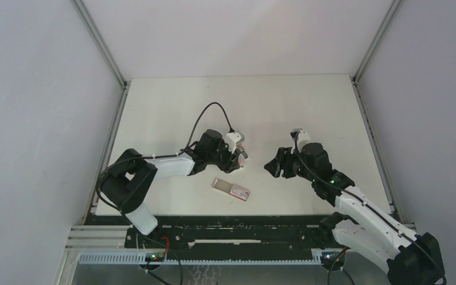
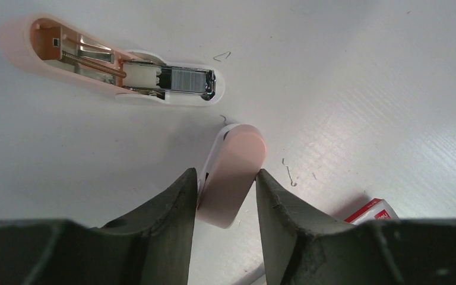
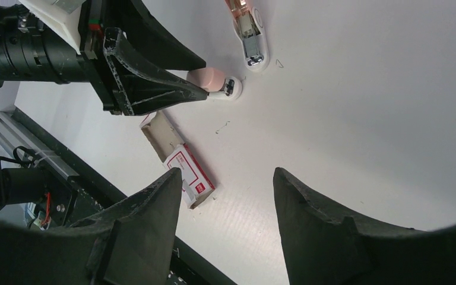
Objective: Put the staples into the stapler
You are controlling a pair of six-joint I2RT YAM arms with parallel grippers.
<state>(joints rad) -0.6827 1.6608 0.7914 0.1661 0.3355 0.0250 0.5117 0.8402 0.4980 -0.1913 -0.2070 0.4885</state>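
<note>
Setting: a robot test cell in a lab. Evidence: I work on a white table (image 1: 154,107) boxed in on three sides by plain grey panels (image 1: 35,89) held in aluminium posts (image 1: 101,44). My left arm (image 1: 154,168) and right arm (image 1: 362,211) are bolted to a black rail (image 1: 243,234) at the near edge, with a slotted cable duct (image 1: 214,258) just below it. A black cable (image 1: 205,113) loops off my left wrist. A green status light (image 1: 331,180) glows on the right arm.
</note>
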